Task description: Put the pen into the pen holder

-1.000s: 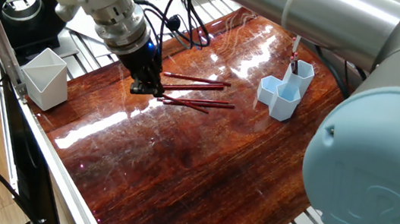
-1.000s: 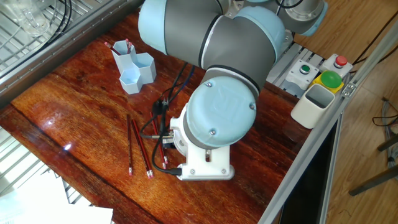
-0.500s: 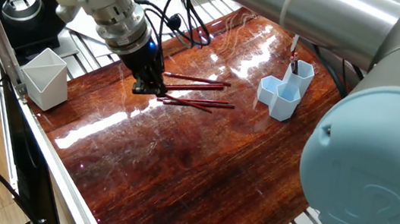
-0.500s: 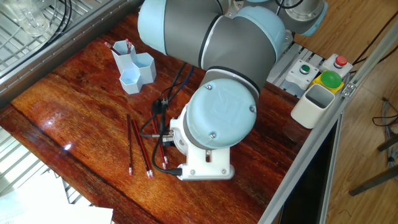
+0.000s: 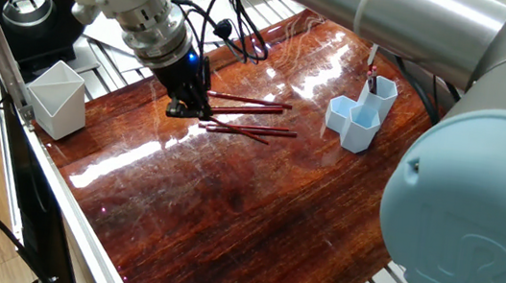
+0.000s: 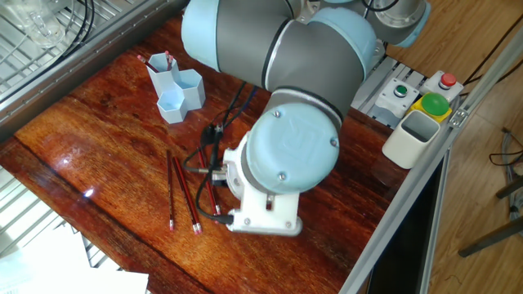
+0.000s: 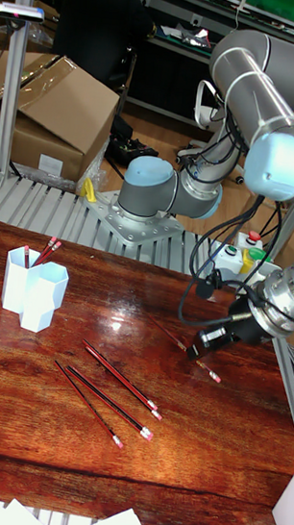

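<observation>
In one fixed view, the tool (image 5: 185, 106) is above the table (image 5: 226, 206), its dark tip at the near ends of several red pens (image 5: 247, 108). The pens lie flat, long axes running from the tool toward the holder (image 5: 361, 114), fanned slightly. The fingers are closed on a pen; the tip is dark and small. The holder stands upright, well apart from the lying pens, with red pens upright in its tallest tube. A grey-white cup (image 5: 56, 98) stands near the table's edge on the other side of the tool.

In the other fixed view, the arm's wrist (image 6: 282, 159) covers the tool. Two pens (image 6: 181, 194) lie side by side on the table, nearly parallel, pointing roughly toward the holder (image 6: 176, 88). Another pen (image 6: 211, 192) lies just beside the wrist, partly hidden. A cup (image 6: 411, 139) sits at the table's edge by a button box (image 6: 425, 91).

In the tall fixed view, the tool (image 7: 203, 342) hangs tilted, its tip holding a slanted pen (image 7: 189, 350) above the table. Its gap cannot be read here. Five more pens (image 7: 115, 390) lie diagonally, eraser ends away from the holder (image 7: 33, 287), which stands well apart with three pens in it.
</observation>
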You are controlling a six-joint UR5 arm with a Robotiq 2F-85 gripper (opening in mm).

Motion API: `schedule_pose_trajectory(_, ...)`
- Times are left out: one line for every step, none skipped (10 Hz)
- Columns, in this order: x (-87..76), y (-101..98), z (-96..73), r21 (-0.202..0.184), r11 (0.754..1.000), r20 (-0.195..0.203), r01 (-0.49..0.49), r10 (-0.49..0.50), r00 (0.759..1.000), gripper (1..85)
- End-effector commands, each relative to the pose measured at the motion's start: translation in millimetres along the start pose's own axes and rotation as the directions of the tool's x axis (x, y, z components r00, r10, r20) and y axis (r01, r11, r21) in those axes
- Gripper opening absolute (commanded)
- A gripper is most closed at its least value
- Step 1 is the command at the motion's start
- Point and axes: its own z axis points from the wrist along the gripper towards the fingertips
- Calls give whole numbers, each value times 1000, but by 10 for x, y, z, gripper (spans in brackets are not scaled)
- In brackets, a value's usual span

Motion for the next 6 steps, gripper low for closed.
schedule_pose_trajectory(582, -25, -443, -56, 993, 18, 107, -107, 994, 10)
schedule_pose_trajectory(910, -152, -574, -38, 984, 49, 176, -174, 984, 10)
schedule_pose_trajectory(1128, -390, -596, 45, 971, 113, 236, -239, 964, 10)
schedule_pose_trajectory(1186, -356, -527, 33, 963, 193, 267, -268, 944, 10)
schedule_pose_trajectory(1243, -397, -453, 45, 958, 227, 285, -287, 931, 10)
schedule_pose_trajectory(1350, -428, -413, 53, 955, 223, 293, -297, 928, 10)
